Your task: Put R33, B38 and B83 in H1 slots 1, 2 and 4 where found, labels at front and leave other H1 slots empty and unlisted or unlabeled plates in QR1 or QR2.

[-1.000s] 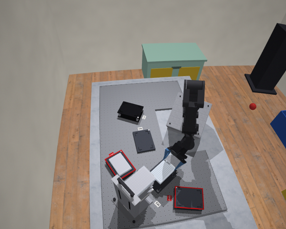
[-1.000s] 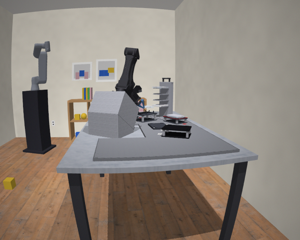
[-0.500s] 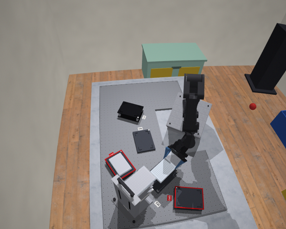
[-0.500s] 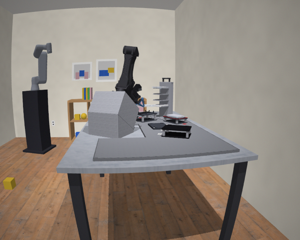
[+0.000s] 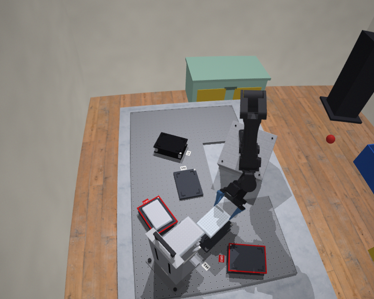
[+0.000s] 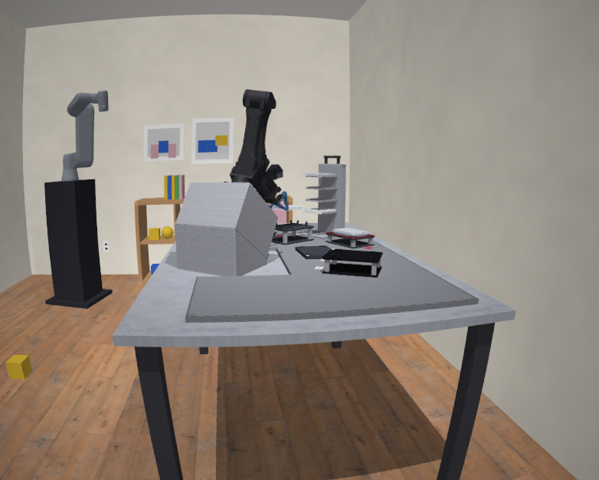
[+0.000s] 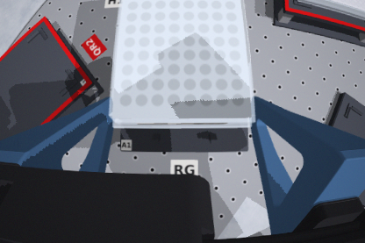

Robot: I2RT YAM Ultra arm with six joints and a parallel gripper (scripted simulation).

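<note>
Wrist view: blue-fingered gripper (image 7: 182, 125) clamped on translucent white 96-well plate (image 7: 182, 35), w/ plate extending fwd above perforated grey deck (image 7: 275, 60) nr front edge.

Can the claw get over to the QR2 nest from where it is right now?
Likely yes: QR2 lies bare beside the hotel, and nothing stands between it and the claw, which grips a plate above RG.
</note>
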